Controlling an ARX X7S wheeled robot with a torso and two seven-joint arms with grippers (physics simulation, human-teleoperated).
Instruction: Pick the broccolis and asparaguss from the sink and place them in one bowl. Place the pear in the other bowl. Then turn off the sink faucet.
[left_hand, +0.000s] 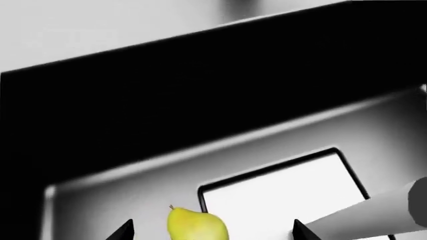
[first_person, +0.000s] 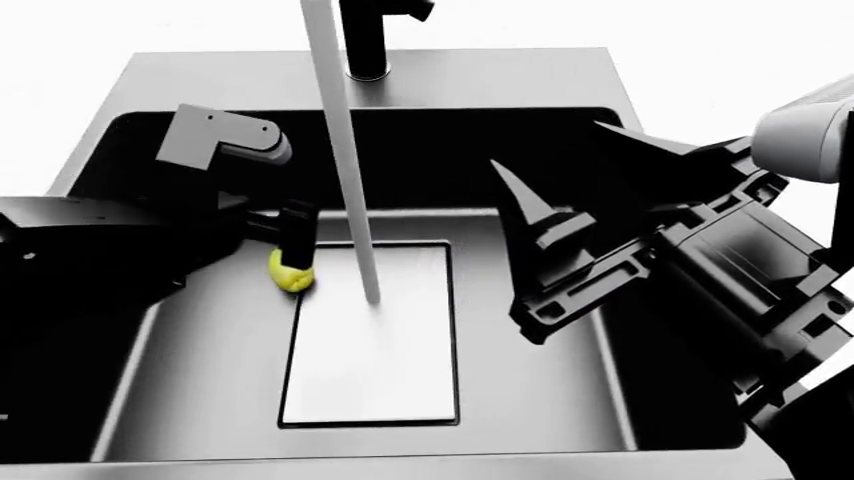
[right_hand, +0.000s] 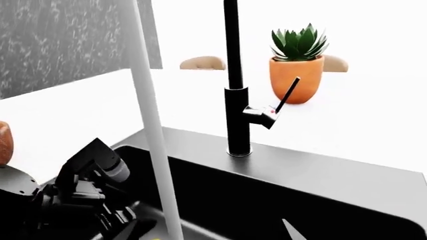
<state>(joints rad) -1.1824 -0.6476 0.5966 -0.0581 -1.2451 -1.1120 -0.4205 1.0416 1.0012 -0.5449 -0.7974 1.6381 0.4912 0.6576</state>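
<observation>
Left gripper (first_person: 294, 262) lowered over the pear (first_person: 290, 276) on the sink (first_person: 534, 80) floor.

The left arm is reached down into the basin, its fingers spread to either side of the pear, with no contact to be made out. The right gripper (first_person: 587, 170) is held higher, over the basin's right side, its fingers parted and empty. The pear is seen as smooth and yellow-green with a short stem, lying just beside the pale rectangular panel (first_person: 374, 340). A stream of water (first_person: 340, 150) is poured from the black faucet (right_hand: 235, 100) onto that panel. Behind the sink, a white counter is seen, with a potted succulent (right_hand: 297, 65) on it.
</observation>
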